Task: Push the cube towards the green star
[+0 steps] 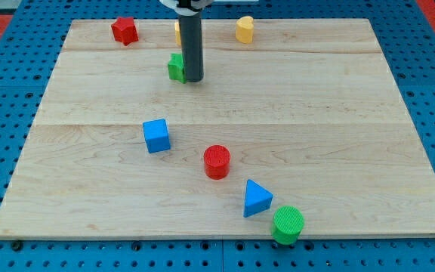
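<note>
Approach step: the tip (pixel 193 79) touches the green star (pixel 176 67) at its 3 o'clock; no claw. Next: get behind the blue cube (pixel 156 136), 6 to 7 o'clock side.

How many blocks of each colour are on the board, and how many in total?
Red: 2, the red star and the red cylinder
Yellow: 2, the yellow heart and a yellow block mostly hidden behind the rod
Green: 2, the green star and the green cylinder
Blue: 2, the blue cube and the blue triangle
Total: 8
</note>
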You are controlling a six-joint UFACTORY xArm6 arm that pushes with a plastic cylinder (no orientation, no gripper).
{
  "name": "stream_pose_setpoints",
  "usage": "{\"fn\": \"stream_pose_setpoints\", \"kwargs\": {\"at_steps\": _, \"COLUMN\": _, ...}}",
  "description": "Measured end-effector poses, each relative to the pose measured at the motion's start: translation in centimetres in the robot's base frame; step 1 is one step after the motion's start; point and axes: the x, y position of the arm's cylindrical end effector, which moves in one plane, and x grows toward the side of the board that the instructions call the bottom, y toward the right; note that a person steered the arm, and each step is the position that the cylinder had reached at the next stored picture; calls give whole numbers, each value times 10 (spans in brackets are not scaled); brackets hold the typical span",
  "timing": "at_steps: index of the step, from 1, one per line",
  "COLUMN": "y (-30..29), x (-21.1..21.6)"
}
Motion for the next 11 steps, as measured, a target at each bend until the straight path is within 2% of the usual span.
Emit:
{"fn": "stream_pose_setpoints", "kwargs": {"at_steps": 1, "y": 25, "x": 35}}
{"fn": "stream_pose_setpoints", "kwargs": {"at_steps": 3, "y": 32, "x": 108}}
{"fn": "stream_pose_setpoints", "kwargs": {"at_steps": 4, "y": 14, "x": 153}}
{"fn": "stream_pose_setpoints", "kwargs": {"at_steps": 5, "y": -30, "x": 162}}
{"fn": "stream_pose_setpoints", "kwargs": {"at_steps": 7, "y": -42, "x": 103}}
{"fn": "stream_pose_setpoints", "kwargs": {"at_steps": 8, "y": -77, "x": 117}}
{"fn": "stream_pose_setpoints", "kwargs": {"at_steps": 10, "y": -121, "x": 83}}
{"fn": "stream_pose_setpoints", "kwargs": {"at_steps": 11, "y": -90, "x": 71}}
